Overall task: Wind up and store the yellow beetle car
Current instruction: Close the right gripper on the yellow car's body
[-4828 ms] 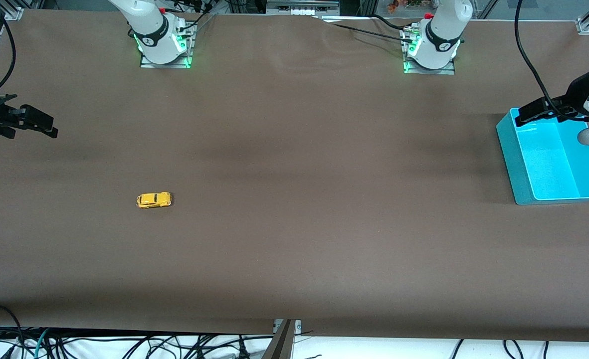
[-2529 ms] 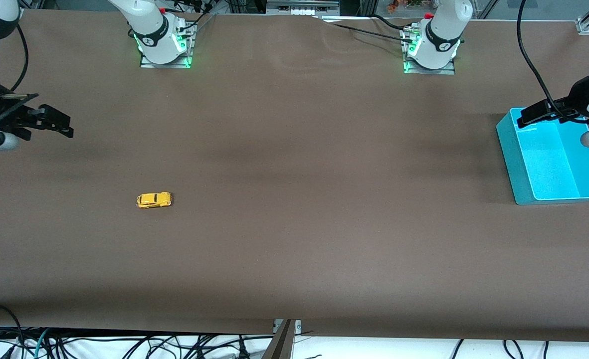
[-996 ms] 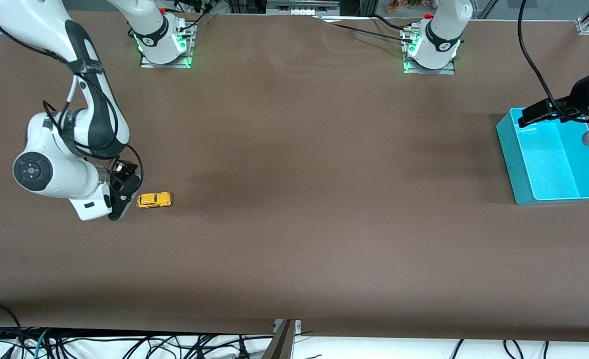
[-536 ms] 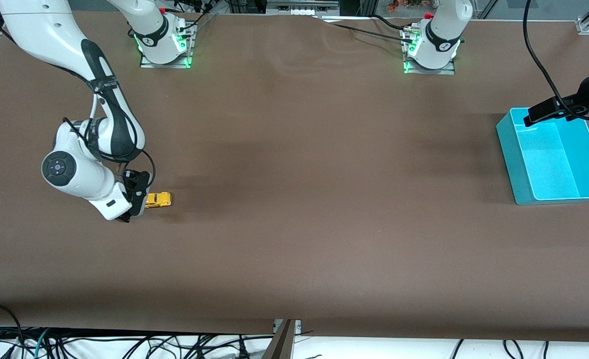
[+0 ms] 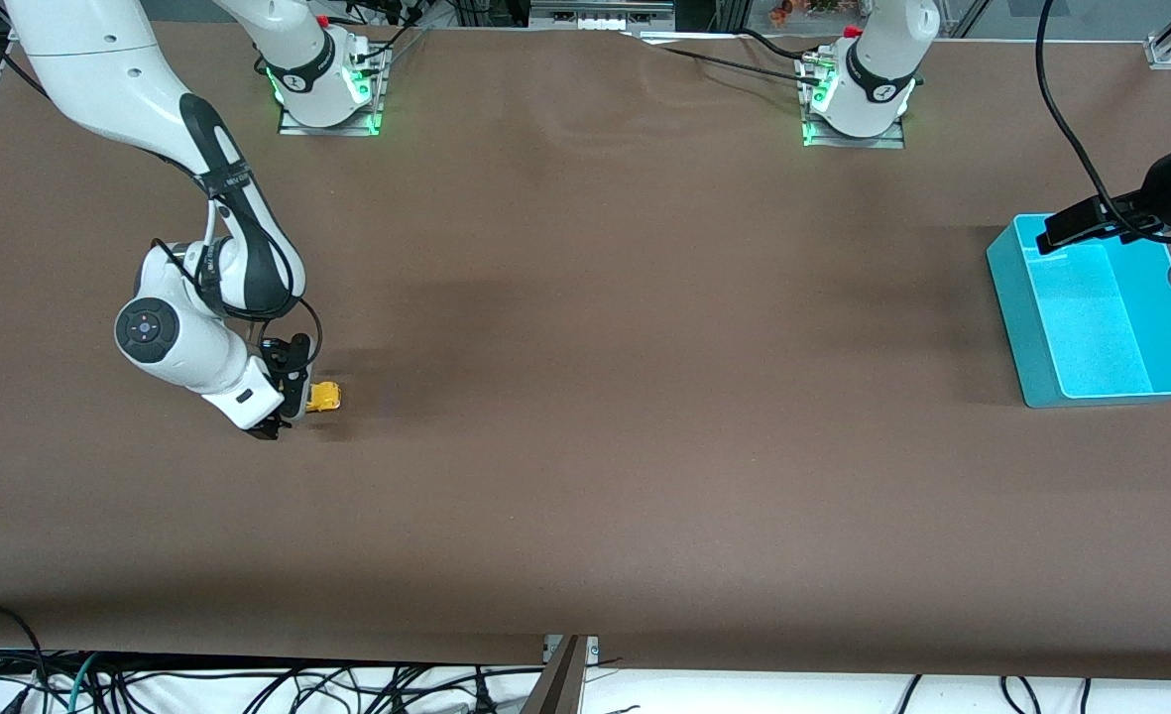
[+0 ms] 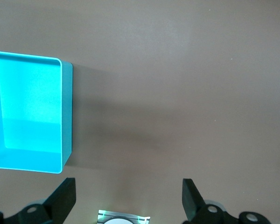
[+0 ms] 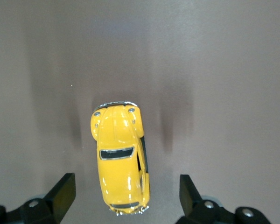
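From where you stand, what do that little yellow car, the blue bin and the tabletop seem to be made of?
The yellow car looks like glossy painted metal or hard plastic: it shows bright glints and a chrome-like bumper. The blue bin seems smooth moulded plastic, with thin walls and rounded corners. The table looks covered in a matte brown sheet, perhaps paper or fabric, slightly rippled near the robot bases. The right gripper has its fingers open above the car.

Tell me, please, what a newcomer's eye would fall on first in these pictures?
Probably the yellow beetle car, bright on the brown table toward the right arm's end, with the right gripper open and low over it. Next, the turquoise bin at the left arm's end, where the left gripper waits open above it.
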`<state>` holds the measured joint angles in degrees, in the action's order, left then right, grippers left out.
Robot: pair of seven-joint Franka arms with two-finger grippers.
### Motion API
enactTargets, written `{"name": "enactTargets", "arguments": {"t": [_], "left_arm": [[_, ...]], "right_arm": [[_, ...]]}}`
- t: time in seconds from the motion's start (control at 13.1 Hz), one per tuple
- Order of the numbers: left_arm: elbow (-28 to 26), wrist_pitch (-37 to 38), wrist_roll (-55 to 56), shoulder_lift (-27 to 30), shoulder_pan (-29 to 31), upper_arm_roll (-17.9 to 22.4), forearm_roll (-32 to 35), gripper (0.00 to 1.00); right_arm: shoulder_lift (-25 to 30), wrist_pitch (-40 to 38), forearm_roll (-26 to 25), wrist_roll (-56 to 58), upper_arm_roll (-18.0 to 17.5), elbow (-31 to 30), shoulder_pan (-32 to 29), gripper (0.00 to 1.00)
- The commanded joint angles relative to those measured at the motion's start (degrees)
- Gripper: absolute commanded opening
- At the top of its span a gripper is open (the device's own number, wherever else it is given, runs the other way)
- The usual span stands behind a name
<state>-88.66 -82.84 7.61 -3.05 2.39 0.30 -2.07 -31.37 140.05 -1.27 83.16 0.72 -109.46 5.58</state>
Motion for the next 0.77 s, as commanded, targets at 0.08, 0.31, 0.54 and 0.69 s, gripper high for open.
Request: {"name": "enactTargets", "arguments": {"t": [0.08, 0.31, 0.54, 0.69], "left_arm": [[0.8, 0.1, -1.0, -0.4, 0.2, -0.3, -0.7, 1.0], [0.8, 0.1, -1.0, -0.8, 0.2, -0.3, -0.8, 1.0], [0.7, 0.1, -1.0, -0.8, 0.3, -0.3, -0.8, 1.0], [0.7, 0.1, -1.0, -0.8, 0.2, -0.3, -0.8, 1.0]], "right_arm": [[0.3, 2.4, -0.5, 3.8, -0.5, -1.8, 0.0, 0.81], [0.6, 1.8, -0.5, 5.8, -0.5, -1.8, 0.0, 0.16], [2.0, -2.0, -0.1, 1.2, -0.5, -1.4, 0.3, 0.04], [2.2, -3.5, -0.2, -2.2, -1.3, -1.4, 1.0, 0.04]]}}
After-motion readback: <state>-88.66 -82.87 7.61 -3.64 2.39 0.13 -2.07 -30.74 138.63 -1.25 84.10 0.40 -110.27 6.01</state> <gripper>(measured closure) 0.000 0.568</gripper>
